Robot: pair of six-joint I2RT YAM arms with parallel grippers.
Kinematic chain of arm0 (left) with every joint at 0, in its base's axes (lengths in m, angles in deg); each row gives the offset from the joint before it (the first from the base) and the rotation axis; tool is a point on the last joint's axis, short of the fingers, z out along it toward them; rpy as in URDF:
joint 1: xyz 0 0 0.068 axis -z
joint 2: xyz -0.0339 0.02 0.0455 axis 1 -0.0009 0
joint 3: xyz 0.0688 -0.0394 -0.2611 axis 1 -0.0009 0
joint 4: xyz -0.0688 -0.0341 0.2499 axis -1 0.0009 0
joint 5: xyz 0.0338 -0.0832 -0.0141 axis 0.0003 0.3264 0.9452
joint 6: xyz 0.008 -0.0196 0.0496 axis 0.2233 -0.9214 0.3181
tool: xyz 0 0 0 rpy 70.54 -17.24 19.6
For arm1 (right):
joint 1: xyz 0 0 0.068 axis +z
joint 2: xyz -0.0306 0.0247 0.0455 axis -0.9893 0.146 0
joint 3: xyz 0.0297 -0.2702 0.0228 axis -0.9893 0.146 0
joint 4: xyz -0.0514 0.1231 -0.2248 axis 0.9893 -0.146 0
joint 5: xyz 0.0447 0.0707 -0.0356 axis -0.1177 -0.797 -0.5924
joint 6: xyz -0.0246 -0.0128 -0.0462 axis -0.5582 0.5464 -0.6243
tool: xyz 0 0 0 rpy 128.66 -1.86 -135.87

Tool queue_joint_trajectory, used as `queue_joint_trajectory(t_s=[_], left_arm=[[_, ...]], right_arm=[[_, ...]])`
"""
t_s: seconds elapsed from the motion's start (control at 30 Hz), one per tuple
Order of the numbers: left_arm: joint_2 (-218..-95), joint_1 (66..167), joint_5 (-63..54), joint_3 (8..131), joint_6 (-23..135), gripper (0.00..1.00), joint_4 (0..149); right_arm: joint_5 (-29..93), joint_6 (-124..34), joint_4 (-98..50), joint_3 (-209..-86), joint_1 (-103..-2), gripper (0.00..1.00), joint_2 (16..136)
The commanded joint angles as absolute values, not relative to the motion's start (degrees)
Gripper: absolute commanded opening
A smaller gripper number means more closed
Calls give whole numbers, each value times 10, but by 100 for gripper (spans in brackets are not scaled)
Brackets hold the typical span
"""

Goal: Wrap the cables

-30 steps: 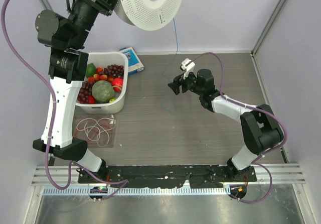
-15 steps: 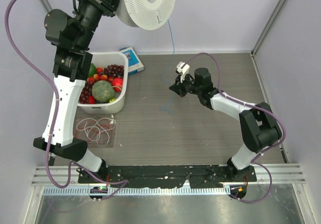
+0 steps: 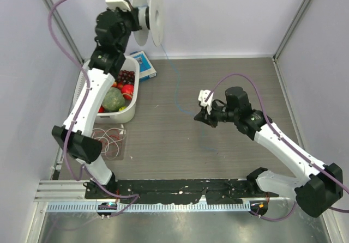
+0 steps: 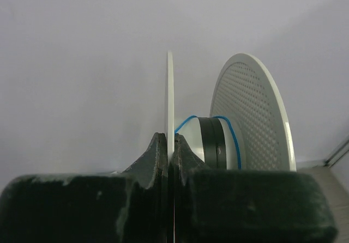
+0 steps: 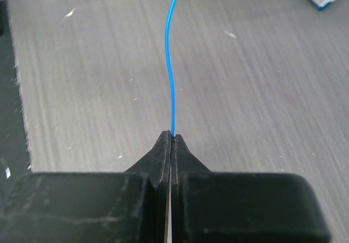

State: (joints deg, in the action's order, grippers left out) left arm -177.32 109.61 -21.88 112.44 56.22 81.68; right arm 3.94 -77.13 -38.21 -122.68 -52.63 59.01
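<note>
High at the back left, my left gripper [image 3: 136, 17] holds a white spool [image 3: 151, 15] up edge-on. In the left wrist view that gripper [image 4: 170, 135] is shut on the thin flange [image 4: 169, 90], and the blue cable [image 4: 233, 137] is looped round the dark hub. The blue cable [image 3: 175, 87] hangs from the spool down to my right gripper [image 3: 198, 117] over the table's middle. In the right wrist view the gripper [image 5: 171, 136] is shut on the blue cable [image 5: 169, 68]. Red and white cables [image 3: 106, 139] lie looped on a clear tray at the left.
A white bin [image 3: 134, 93] of fruit stands at the back left, partly behind the left arm. A blue and white box [image 3: 143, 66] lies beside it. A black rail [image 3: 180, 188] runs along the near edge. Enclosure walls stand on the left, back and right.
My right gripper has shut on the blue cable and pulled it nearer. The left arm has swung the spool from face-on to edge-on and a little left.
</note>
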Motion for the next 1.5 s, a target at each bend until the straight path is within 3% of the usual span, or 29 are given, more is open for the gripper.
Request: queue_joint_trajectory(t_s=[0.0, 0.5, 0.8, 1.0, 1.27, 1.47], left_arm=[[-1793, 1146, -280, 1109, 652, 0, 773], [-1791, 1252, -313, 950, 703, 0, 773], [-1740, 1272, -227, 857, 653, 0, 776], [-1740, 1273, -227, 892, 581, 0, 830], [-1805, 1273, -394, 1026, 399, 0, 983], [-1833, 1273, -479, 1037, 381, 0, 963]], right_arm=[[51, -867, -504, -1271, -486, 1, 567], [110, -922, -552, -1463, -464, 1, 573], [140, -904, -516, -1510, -481, 1, 601], [116, -886, -495, -1500, -480, 1, 605], [85, -867, -482, -1504, -478, 1, 602], [85, -868, -476, -1515, -454, 1, 589]])
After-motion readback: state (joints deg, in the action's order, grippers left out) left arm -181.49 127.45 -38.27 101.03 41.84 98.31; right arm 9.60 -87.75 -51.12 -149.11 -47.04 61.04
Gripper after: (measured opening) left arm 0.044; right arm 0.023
